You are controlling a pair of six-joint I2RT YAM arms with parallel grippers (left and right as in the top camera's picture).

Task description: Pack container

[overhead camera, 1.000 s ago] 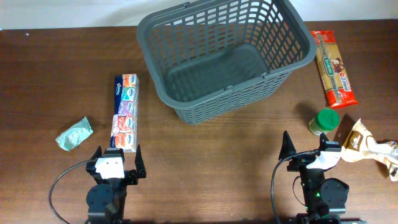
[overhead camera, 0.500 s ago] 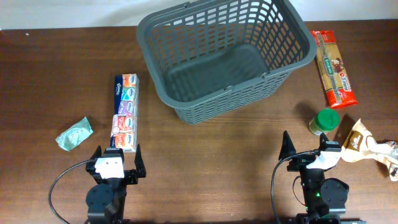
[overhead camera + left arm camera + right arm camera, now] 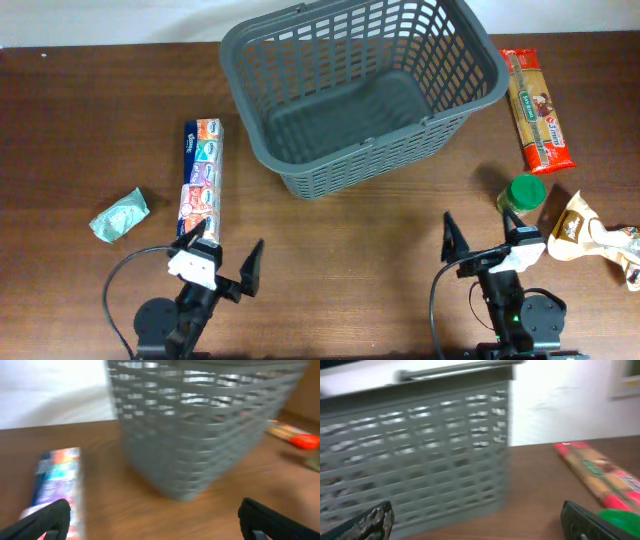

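Observation:
The large dark grey basket (image 3: pixel 360 90) stands empty at the back middle of the table; it also shows in the left wrist view (image 3: pixel 200 425) and the right wrist view (image 3: pixel 415 450). My left gripper (image 3: pixel 222 252) is open and empty at the front left, just in front of a long pack of tissue packets (image 3: pixel 201 180), seen blurred in the left wrist view (image 3: pixel 55 480). My right gripper (image 3: pixel 483 240) is open and empty at the front right, next to a green-lidded jar (image 3: pixel 522 194).
A red and yellow spaghetti pack (image 3: pixel 538 110) lies right of the basket and shows in the right wrist view (image 3: pixel 600 475). A beige crumpled bag (image 3: pixel 590 232) lies at the right edge. A small green packet (image 3: pixel 119 216) lies at the left.
My left gripper has turned to the right and moved slightly right. My right gripper has shifted slightly left. Both wrist views are blurred by motion.

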